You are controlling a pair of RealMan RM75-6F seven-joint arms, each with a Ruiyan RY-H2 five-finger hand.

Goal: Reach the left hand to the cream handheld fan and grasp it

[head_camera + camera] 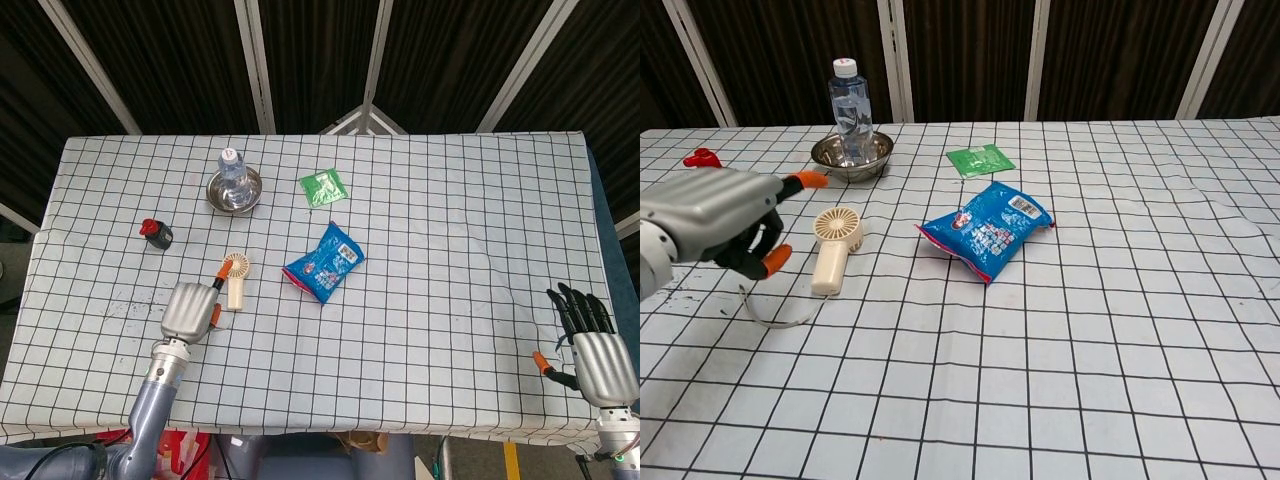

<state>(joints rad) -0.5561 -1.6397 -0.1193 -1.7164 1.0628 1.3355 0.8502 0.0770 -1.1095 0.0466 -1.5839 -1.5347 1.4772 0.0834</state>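
Observation:
The cream handheld fan (pixel 236 275) (pixel 833 246) lies flat on the checked tablecloth, round head toward the far side, handle toward me. My left hand (pixel 189 307) (pixel 718 217) hovers just left of the fan's handle, raised off the cloth, fingers apart and holding nothing. It does not touch the fan. A thin wrist loop (pixel 775 318) trails from the handle's near end. My right hand (pixel 590 345) rests at the table's near right corner, fingers spread, empty; only the head view shows it.
A blue snack bag (pixel 323 262) (pixel 987 229) lies right of the fan. A water bottle (pixel 850 110) stands in a steel bowl (pixel 235 190) behind it. A green packet (pixel 323 186) lies far centre. A small black bottle with red cap (pixel 155 232) sits left, mostly hidden in the chest view.

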